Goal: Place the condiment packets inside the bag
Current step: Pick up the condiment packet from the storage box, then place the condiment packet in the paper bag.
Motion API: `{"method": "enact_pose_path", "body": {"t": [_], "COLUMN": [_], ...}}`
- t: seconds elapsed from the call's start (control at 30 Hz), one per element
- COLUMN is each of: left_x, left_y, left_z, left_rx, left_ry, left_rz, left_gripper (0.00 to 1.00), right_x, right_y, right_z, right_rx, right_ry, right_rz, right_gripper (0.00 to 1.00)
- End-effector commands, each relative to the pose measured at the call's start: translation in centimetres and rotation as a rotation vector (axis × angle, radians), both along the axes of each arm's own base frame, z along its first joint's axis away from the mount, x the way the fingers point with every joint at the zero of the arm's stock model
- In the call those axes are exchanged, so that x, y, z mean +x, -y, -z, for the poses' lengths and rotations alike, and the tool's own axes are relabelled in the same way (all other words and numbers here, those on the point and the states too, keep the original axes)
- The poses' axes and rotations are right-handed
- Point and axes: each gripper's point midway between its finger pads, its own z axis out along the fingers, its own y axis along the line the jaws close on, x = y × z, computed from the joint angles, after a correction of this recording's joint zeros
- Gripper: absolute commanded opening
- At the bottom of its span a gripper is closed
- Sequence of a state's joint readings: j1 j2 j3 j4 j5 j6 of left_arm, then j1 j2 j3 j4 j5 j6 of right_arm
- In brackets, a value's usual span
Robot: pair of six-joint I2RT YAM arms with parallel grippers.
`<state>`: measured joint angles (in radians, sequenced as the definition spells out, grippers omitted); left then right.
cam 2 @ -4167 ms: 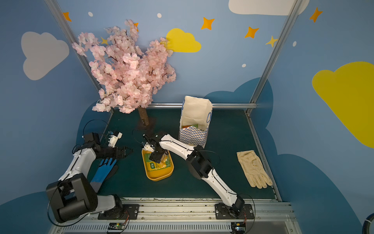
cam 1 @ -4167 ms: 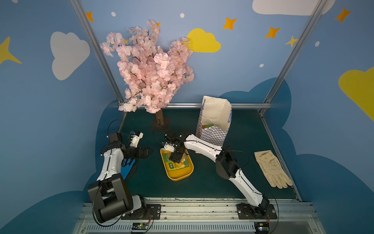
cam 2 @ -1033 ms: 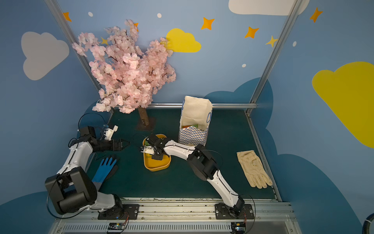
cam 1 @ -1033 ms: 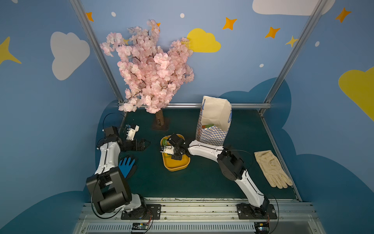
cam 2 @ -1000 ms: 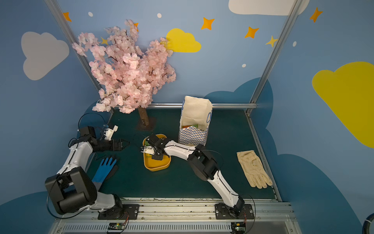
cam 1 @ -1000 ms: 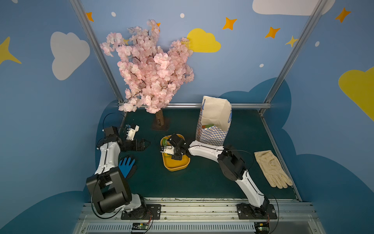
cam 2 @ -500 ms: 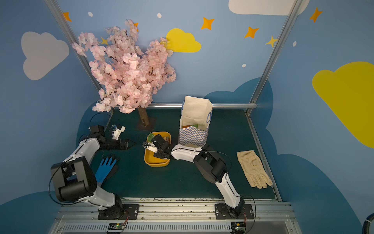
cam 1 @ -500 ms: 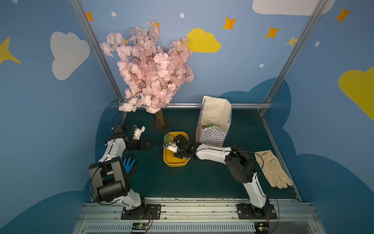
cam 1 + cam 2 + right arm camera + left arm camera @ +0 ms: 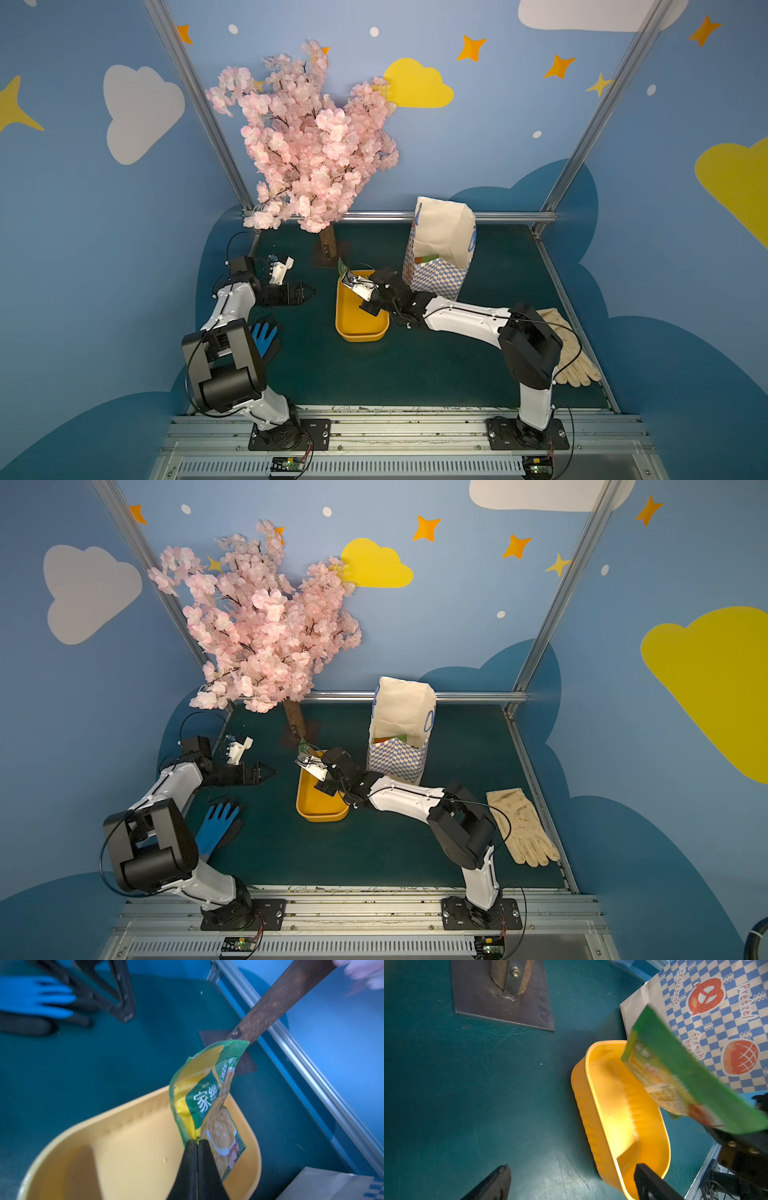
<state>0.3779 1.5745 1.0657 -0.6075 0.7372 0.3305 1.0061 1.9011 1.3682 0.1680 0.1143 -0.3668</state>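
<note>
Right gripper: pressed together on the lower edge of a green packet, held above the yellow tray mid-bench.
Left gripper: spread wide, gripping nothing, toward the left edge.
Bag: upright near the rear edge.
Top views only: second packet inside the bag.

**Where the Four Cameras Sat**

Both top views looked down from high at the front, facing the back wall, over the dark green tabletop. The left wrist camera sat close, facing the yellow oval plastic tray and checkered cream paper bag. The right wrist camera, closer yet, looked past the right hand and a green foil condiment packet over that tray. All four shared the tray.
</note>
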Motion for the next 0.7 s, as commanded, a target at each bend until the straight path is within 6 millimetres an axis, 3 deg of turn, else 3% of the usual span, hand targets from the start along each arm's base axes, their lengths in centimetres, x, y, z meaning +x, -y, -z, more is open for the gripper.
{"method": "enact_pose_path", "body": {"t": [0.0,0.2,0.4,0.53,0.67], "left_x": [-0.5,-1.0,-1.6,-2.0,-2.1], "left_y": [0.6,0.8,1.2,1.5,1.9], "left_z": [-0.6,-0.9,-1.2,-1.6,-1.7], "left_rx": [-0.015,-0.012,-0.008,-0.014,-0.011], "left_ry": [0.024,0.038,0.057,0.064,0.068], "left_rz": [0.023,0.032,0.048,0.063,0.079], "left_gripper": [0.96,0.96,0.96,0.96,0.96], "right_x": [-0.5,-2.3,-4.4,-5.6,-5.6], "right_y": [-0.1,1.0,3.4,5.8,9.0], "right_z": [-3.6,-9.9,-16.1,-20.5,-24.2], "right_rx": [0.15,0.433,0.5,0.547,0.571], "right_ry": [-0.019,0.022,0.041,0.065,0.099], "right_rz": [-0.003,-0.027,-0.033,-0.023,0.054], "right_gripper": [0.0,0.0,0.0,0.0,0.0]}}
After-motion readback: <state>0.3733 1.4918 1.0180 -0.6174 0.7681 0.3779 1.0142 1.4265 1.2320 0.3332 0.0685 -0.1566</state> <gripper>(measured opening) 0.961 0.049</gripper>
